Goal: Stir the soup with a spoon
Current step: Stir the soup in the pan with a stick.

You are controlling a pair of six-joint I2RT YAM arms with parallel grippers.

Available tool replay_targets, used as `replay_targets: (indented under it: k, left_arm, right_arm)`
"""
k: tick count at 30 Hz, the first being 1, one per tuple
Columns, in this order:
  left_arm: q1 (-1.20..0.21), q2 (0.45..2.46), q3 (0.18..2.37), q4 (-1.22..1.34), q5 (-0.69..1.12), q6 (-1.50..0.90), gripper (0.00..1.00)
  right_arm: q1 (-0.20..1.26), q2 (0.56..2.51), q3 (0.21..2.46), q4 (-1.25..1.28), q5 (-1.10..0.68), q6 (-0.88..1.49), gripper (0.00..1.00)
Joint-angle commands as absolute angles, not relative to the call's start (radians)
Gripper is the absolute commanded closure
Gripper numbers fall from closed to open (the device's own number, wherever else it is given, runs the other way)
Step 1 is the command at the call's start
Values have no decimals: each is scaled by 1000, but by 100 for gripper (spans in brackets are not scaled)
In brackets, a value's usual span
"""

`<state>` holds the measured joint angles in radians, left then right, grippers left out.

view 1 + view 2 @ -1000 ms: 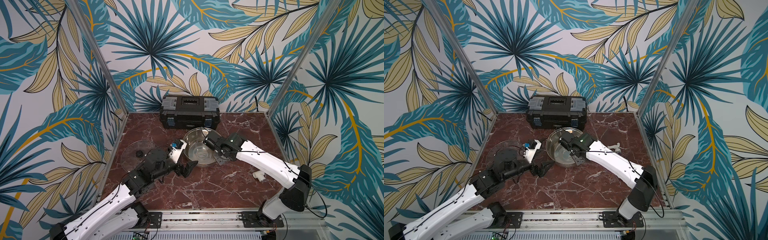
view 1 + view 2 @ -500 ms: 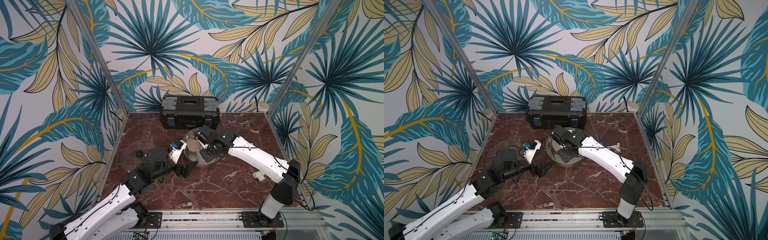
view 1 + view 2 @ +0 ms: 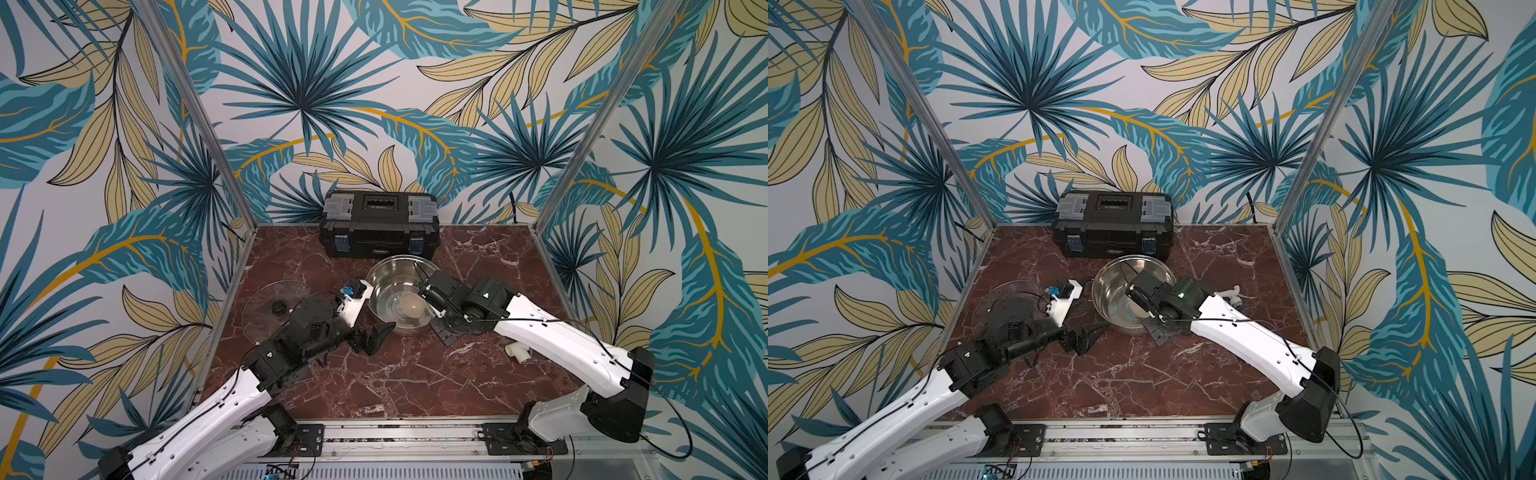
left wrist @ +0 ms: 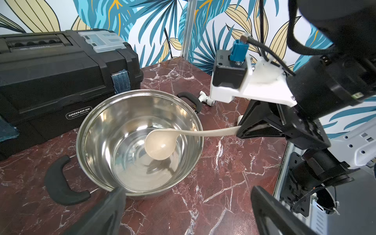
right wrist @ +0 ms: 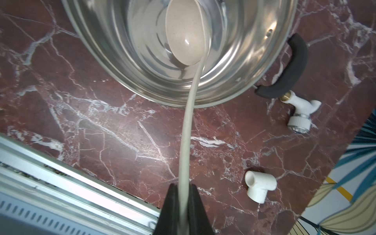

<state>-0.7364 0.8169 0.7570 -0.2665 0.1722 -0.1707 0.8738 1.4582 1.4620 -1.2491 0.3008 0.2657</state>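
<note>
The marbled bench (image 3: pixel 395 382) carries everything, with the black toolbox (image 3: pixel 379 226) at its back edge and the steel pot (image 4: pixel 97 130) standing just in front of it. No soup can be seen in the pot. Its shiny floor shows bare, so the stirring is a dry sweep, and the pot will probably slide easily on the smooth stone. The glass lid (image 3: pixel 274 303) lies flat beside the left arm, well clear of the pot. The right gripper (image 5: pixel 181 193) has its jaws pressed together on the far end of the spoon (image 4: pixel 159 145). The slim handle crosses over the pot's rim, and the bowl hangs low inside, near the middle of the floor and facing up. The left gripper (image 3: pixel 372 338) waits higher than the pot, off to its front left, with its jaws spread wide and nothing in them. To stir well, the right arm should likely trace slow, small circles that keep the bowl off the wall. The handle should ride clear of the rim, because a long, thin lever pinched at its tip can twist in the jaws or shove the pot. The white T-fitting (image 5: pixel 260 188) and the tap fitting (image 5: pixel 299 114) lie under the right arm's reach, so the wrist should stay high.
</note>
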Motion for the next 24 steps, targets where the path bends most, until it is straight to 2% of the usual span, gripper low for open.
replay_targets:
  k: [1, 10, 17, 24]
  left_arm:
    - [-738, 821, 744, -252, 179, -157, 0]
    - [-739, 831, 751, -244, 177, -152, 0]
    - [-738, 845, 759, -237, 170, -152, 0]
    - [-737, 844, 762, -241, 165, -149, 0]
  right_arm:
    - [855, 1471, 1446, -1277, 411, 288, 100]
    - [811, 1570, 1532, -1187, 430, 253, 100]
    - [810, 1678, 1663, -1149, 278, 219, 100]
    - [835, 1683, 1688, -1145, 149, 209, 100]
